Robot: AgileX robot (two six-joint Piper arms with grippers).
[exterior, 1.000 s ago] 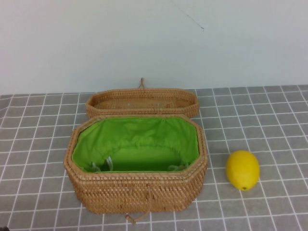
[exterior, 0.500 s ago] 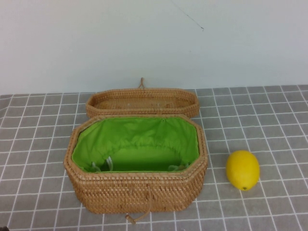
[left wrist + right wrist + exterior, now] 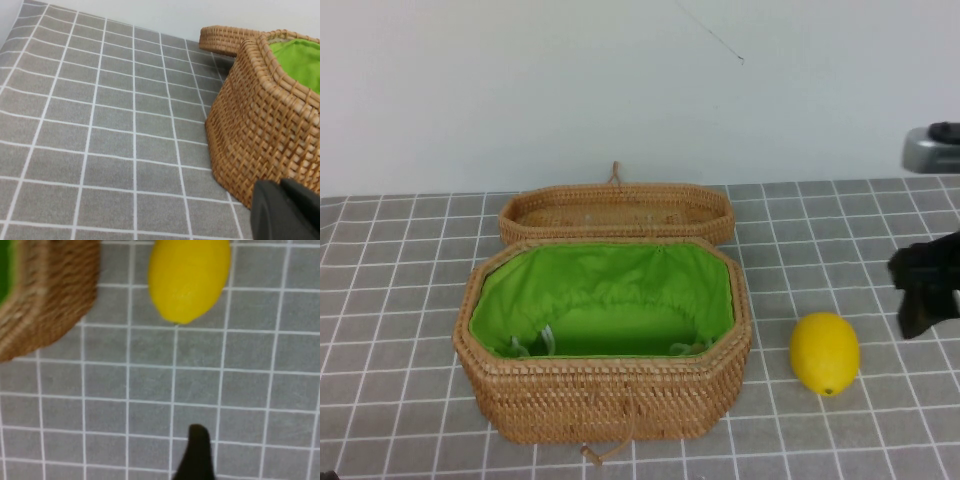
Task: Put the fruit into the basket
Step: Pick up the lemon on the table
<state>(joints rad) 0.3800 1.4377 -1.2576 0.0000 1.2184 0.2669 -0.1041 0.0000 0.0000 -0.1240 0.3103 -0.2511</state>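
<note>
Grey gridded cloth (image 3: 400, 300) is covering the table under a plain pale wall (image 3: 520, 80), with the basket (image 3: 605, 400) sitting open at the middle, its green lining (image 3: 610, 285) facing up. Behind it, touching its far rim, the flat woven lid (image 3: 616, 212) is lying with its small loop pointing toward the wall.

On the cloth to the basket's right, the lemon (image 3: 825, 352) is resting near the basket wall but apart from it, its nub turned toward the near edge. The right gripper (image 3: 926, 285) is showing at the high view's right edge, hanging above the cloth just beyond the lemon on the side away from the basket, and a little farther back. It is not touching the fruit. From the wrist camera on that arm, the lemon (image 3: 189, 277) is lying ahead of one dark fingertip (image 3: 197, 452), with bare grid squares between them and the basket's corner (image 3: 47, 295) off to one side; whether these fingers are apart or together cannot be told.

Only a dark part of the left gripper (image 3: 286, 210) is showing in its own wrist view, sitting low beside the basket's outer weave (image 3: 260, 135) at the left end; its fingers' state cannot be told either.
</note>
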